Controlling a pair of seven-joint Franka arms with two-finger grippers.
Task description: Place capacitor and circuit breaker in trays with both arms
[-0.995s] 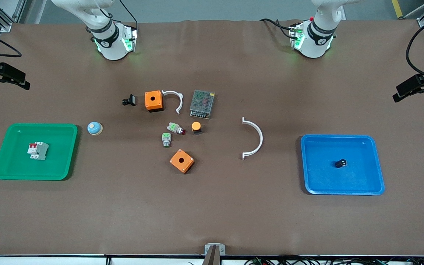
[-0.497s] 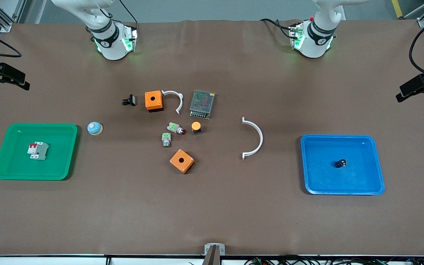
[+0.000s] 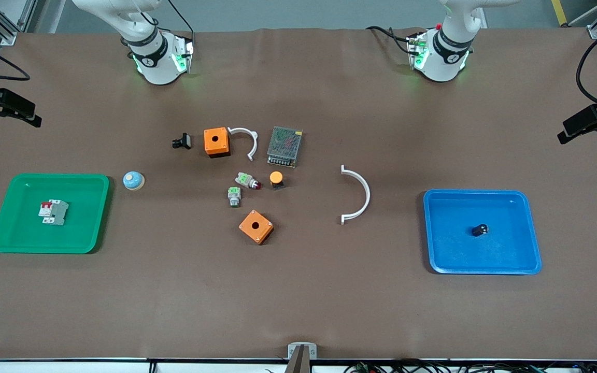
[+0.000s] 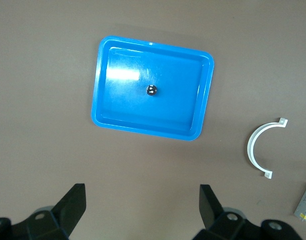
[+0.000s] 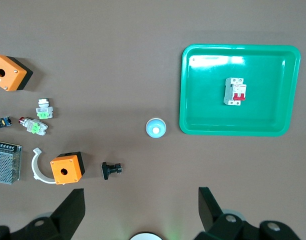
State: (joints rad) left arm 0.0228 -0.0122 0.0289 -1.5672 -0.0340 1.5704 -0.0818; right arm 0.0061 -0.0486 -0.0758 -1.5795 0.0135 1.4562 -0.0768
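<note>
— Both parts look placed. The capacitor [image 3: 480, 230] lies alone near the middle of the blue tray [image 3: 529, 254], which sits toward the left arm's end of the table, nearer the front-camera edge than the arm bases. The circuit breaker [image 3: 53, 212] lies flat in the green tray [image 3: 91, 238] toward the right arm's end, red lever end pointing to the edge where the robots stand.

— So nothing is left?

— Judging from how things lie, no — each part rests inside its tray, clear of the walls, with nothing gripping it. The clutter in the middle — two orange boxes [image 3: 216, 141], the mesh-covered unit [image 3: 284, 146], the white half-rings [image 3: 359, 194], the blue-and-cream dome [image 3: 133, 180] just beside the green tray — does not seem to belong to the job.

— And the arms?

— Drawn up high and held far out to the sides, well beyond their bases. The left gripper [image 4: 142, 210] hangs well above the table with the blue tray in its wrist view, fingers spread wide, nothing between them. The right gripper [image 5: 141, 210] is likewise up high, looking down on the green tray and the clutter, fingers wide apart and empty. Both grippers show at the side edges of the front view. Both arms appear parked.
</note>
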